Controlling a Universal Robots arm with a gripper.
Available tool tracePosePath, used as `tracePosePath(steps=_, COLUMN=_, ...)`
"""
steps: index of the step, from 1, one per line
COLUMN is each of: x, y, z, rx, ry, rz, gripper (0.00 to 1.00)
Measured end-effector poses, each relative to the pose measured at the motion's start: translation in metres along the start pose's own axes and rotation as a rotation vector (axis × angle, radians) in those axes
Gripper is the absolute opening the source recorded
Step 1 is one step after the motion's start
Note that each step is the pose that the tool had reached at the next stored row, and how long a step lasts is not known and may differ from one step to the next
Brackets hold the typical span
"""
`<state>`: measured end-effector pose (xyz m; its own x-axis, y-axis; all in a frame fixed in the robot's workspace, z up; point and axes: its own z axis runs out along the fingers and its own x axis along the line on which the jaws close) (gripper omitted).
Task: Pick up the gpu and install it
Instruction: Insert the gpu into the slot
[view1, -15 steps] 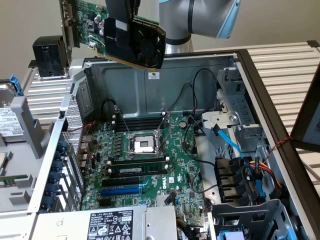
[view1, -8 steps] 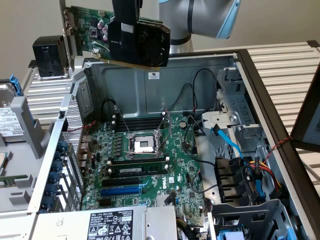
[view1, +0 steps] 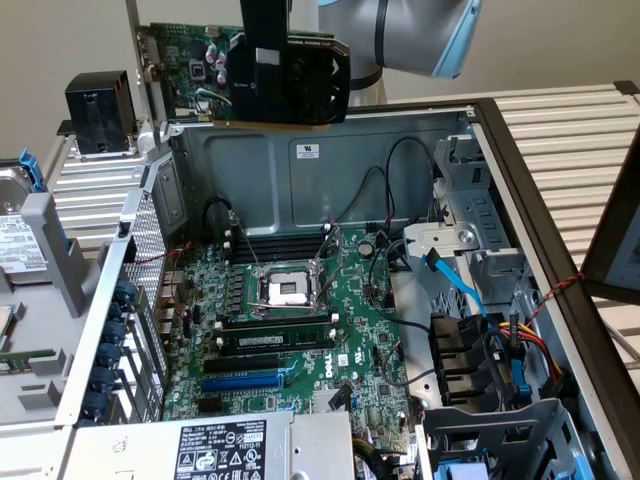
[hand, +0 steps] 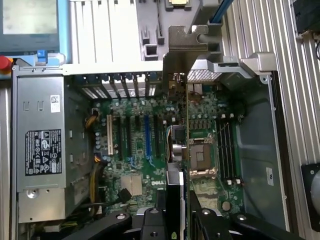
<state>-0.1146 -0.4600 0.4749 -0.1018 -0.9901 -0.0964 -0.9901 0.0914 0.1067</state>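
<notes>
The gpu (view1: 300, 75), a green card with a black shroud and a silver end bracket, hangs in the air above the far wall of the open computer case (view1: 300, 160). My gripper (view1: 258, 90) comes down from above and is shut on the card's upper part. In the wrist view the gpu (hand: 180, 75) is seen edge-on, bracket end farthest from the camera, held between my fingers (hand: 160, 220). It hovers over the large green motherboard (hand: 135, 150), to the CPU socket side of the expansion slots, well off the blue slot (hand: 147, 135).
The motherboard (view1: 300, 310) lies flat in the case with a bare CPU socket (view1: 287, 290) and a blue slot (view1: 240, 380). The power supply (view1: 220, 445) sits at the near edge. Drive cage and cables (view1: 490, 350) fill the exterior view's right.
</notes>
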Motion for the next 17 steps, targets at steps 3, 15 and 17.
tracePosePath(steps=3, x=0.000, y=-0.0002, z=0.0012, rx=0.0006, ry=-0.0043, rz=-0.041, gripper=0.27)
tracePosePath(steps=15, x=-0.014, y=0.0008, z=0.0051, rx=0.0164, ry=0.0385, rz=-0.077, gripper=0.27)
tracePosePath(steps=17, x=-0.019, y=0.0024, z=0.0070, rx=0.0232, ry=0.0429, rz=-0.077, gripper=0.27)
